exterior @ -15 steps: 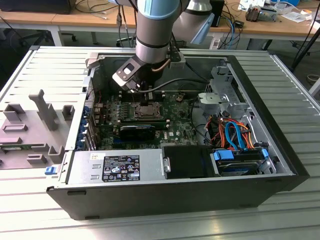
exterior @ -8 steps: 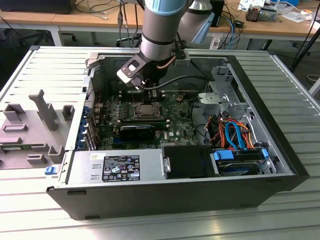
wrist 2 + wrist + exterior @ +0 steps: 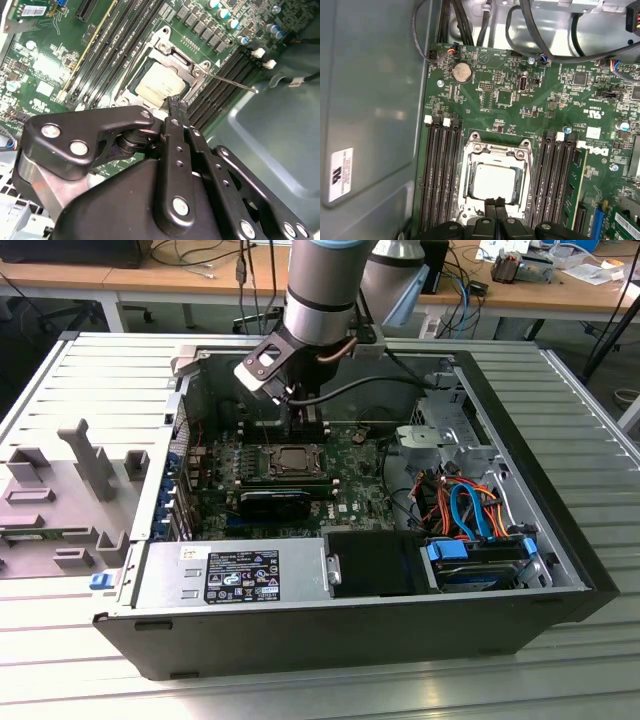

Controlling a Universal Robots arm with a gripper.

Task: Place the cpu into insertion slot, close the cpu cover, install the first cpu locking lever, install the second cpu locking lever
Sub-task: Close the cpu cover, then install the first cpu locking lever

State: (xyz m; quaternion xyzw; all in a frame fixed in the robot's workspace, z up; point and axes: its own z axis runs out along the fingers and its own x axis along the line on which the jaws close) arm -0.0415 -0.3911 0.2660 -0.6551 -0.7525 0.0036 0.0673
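Laid open on the table (image 3: 580, 390), a computer case (image 3: 300, 630), green board (image 3: 540, 107) up for reach from above. Seated in the insertion slot (image 3: 468, 175), the cpu (image 3: 492, 182), cover (image 3: 495, 148) flat around it. At the cover's edge, the tool (image 3: 495, 201), tips together, probably to push rather than grab; nearby, a thin lever (image 3: 230, 82) sticking free.
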